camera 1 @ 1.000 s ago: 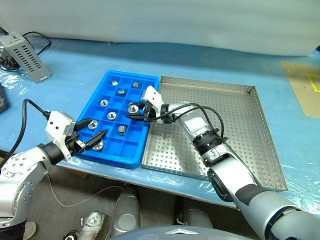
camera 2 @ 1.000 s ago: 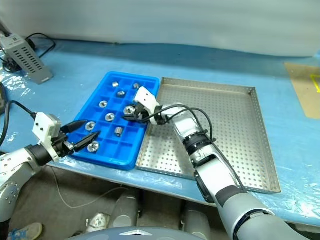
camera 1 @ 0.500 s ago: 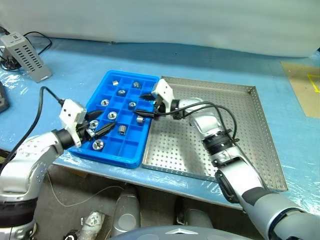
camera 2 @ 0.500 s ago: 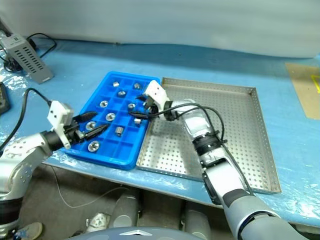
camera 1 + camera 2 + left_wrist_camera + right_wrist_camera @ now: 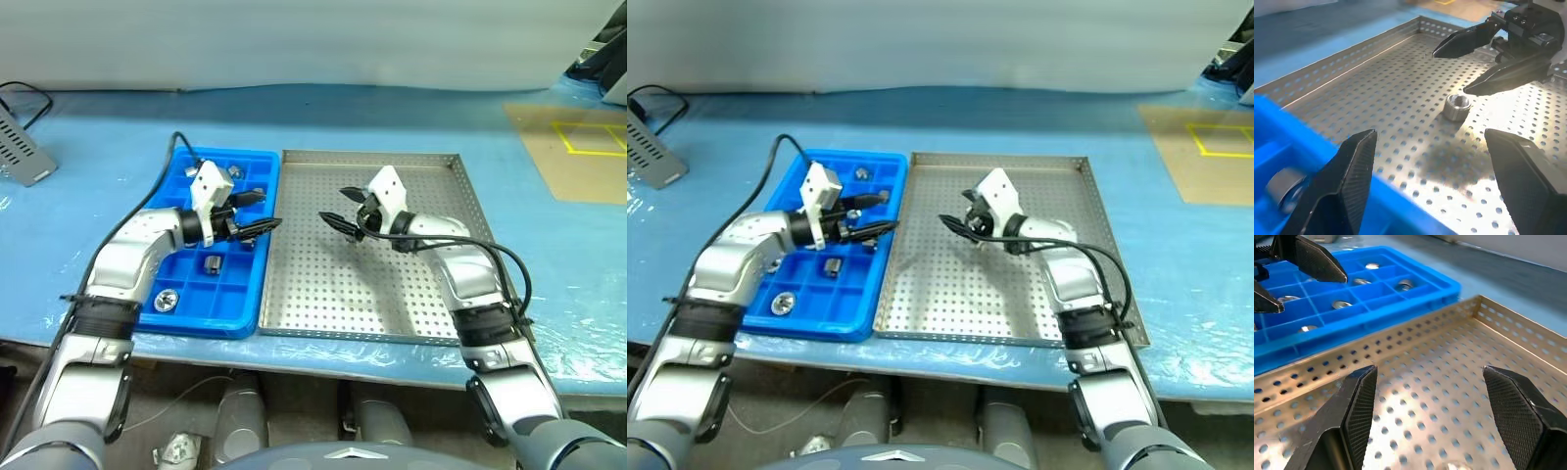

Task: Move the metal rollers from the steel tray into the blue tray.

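Steel tray (image 5: 431, 294) holds one roller (image 5: 1457, 106) under my R gripper (image 5: 340, 210), jaws spread, empty. L gripper (image 5: 253, 211) open too, 9 o'clock over blue tray (image 5: 211, 318). Next, I reckon: lower R, pinch it.

Your robot's arms are silver-grey metal shells, rounded at the forearm and broken by black ribbed collars at the joints. Each wrist carries a small white boxy camera housing, and a thin black cable loops loosely from it back along the arm. The left gripper (image 5: 253, 211) and the right gripper (image 5: 336, 209) each end in two black, tapered fingers (image 5: 1350, 178) that narrow to points. Up close, the finger pads (image 5: 1358, 406) of the right one show a fine cross-hatched, knurled texture on their inner faces, while the outer faces are smooth matte black. On the right arm, the lowest segment is darker grey with a black band.
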`<state>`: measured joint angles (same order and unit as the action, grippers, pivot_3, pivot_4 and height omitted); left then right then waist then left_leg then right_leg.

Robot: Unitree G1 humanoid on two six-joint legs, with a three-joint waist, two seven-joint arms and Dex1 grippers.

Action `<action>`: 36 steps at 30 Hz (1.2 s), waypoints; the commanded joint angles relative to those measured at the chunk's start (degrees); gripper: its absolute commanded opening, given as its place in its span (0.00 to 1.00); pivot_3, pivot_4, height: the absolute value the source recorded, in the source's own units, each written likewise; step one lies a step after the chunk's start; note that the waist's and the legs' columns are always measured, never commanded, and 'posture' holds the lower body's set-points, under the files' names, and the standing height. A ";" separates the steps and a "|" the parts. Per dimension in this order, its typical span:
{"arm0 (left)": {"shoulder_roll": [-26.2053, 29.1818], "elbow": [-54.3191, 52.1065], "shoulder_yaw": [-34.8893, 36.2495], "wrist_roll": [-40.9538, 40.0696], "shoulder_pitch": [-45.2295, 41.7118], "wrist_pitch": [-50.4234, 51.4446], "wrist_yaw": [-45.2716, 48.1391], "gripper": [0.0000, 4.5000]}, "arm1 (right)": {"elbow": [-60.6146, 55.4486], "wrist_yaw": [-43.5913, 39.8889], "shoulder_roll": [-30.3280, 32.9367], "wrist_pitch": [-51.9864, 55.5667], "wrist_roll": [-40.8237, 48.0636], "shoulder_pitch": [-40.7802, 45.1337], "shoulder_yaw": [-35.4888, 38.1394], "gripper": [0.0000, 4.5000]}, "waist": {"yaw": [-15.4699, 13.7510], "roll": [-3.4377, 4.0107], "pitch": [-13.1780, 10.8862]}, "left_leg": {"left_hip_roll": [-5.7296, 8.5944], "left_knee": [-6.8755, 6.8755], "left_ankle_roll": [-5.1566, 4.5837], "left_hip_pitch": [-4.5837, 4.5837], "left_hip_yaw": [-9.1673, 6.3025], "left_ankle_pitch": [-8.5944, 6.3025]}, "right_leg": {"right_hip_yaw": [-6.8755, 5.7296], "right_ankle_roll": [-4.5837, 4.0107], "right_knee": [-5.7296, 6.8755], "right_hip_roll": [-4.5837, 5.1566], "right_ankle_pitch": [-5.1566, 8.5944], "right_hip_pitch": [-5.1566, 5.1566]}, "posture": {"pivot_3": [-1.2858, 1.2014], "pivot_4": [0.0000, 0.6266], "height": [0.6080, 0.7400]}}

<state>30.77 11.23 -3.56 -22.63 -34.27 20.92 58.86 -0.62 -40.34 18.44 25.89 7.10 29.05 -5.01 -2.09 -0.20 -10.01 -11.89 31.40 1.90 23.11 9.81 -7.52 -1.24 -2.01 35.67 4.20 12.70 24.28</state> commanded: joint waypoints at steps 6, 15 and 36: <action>-2.68 7.26 -1.62 2.51 -5.43 -4.98 5.46 0.83 | -1.15 5.84 -1.64 -1.52 0.65 -3.84 2.04 0.80 | 1.79 0.00 0.00 | -0.02 0.07 -0.08 -0.04 0.04 -0.05 | 0.03 -0.03 0.02 0.00 0.00 -0.02 | 0.39 0.24 1.00; -1.29 4.91 -0.33 2.96 -2.65 -4.38 5.83 0.83 | 7.10 7.30 -3.48 -7.14 -0.46 -0.68 1.20 0.80 | 1.76 0.01 0.00 | -0.03 0.37 -0.40 0.03 0.07 -0.24 | 0.03 -0.04 0.03 0.03 0.00 -0.09 | 0.41 0.24 1.00; 1.12 -6.25 1.88 1.13 2.63 2.18 1.68 0.83 | 23.52 7.96 -4.71 -14.40 -4.21 2.96 -1.35 0.80 | 0.87 0.02 -0.01 | -0.06 0.43 -0.46 0.05 0.08 -0.29 | -0.02 -0.05 0.04 0.05 0.00 -0.13 | 0.44 0.24 1.00</action>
<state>31.42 7.61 -2.85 -20.44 -31.38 22.71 60.88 23.53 -32.38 13.18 12.87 3.13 31.50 -6.67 -1.22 -0.19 -10.02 -11.94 31.84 1.44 23.15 9.89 -7.80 -1.25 -2.06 35.71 4.26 12.70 24.15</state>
